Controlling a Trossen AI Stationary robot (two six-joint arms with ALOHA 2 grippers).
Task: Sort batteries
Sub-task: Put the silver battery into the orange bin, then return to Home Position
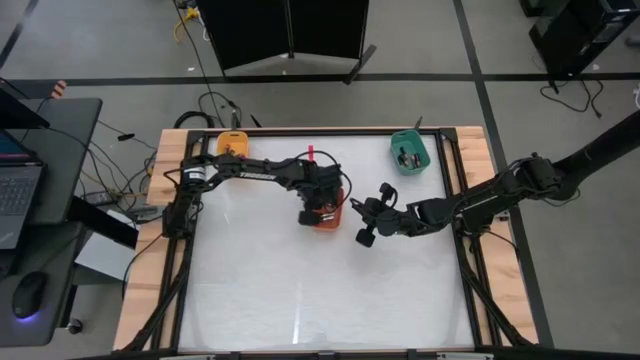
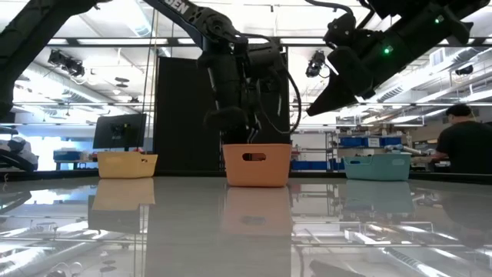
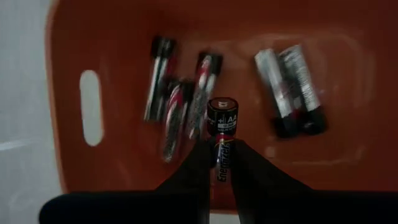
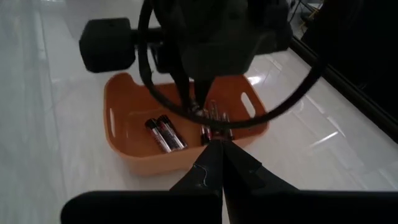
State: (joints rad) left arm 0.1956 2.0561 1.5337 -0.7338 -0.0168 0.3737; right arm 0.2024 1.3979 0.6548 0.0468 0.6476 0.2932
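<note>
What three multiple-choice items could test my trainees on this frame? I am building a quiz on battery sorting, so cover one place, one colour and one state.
1. Where is the left gripper?
A. over the middle tray
B. over the teal tray
C. off the table

2. What colour is the tray seen by the left wrist camera?
A. teal
B. red-orange
C. white

3. What is the left gripper doing?
A. hanging open and empty
B. shut on an AA battery
C. gripping a tray rim

Answers:
1 A, the high view shows it above the middle tray.
2 B, its wall and floor are red-orange.
3 B, the battery sits pinched between the fingers, above loose batteries in the tray.
</note>
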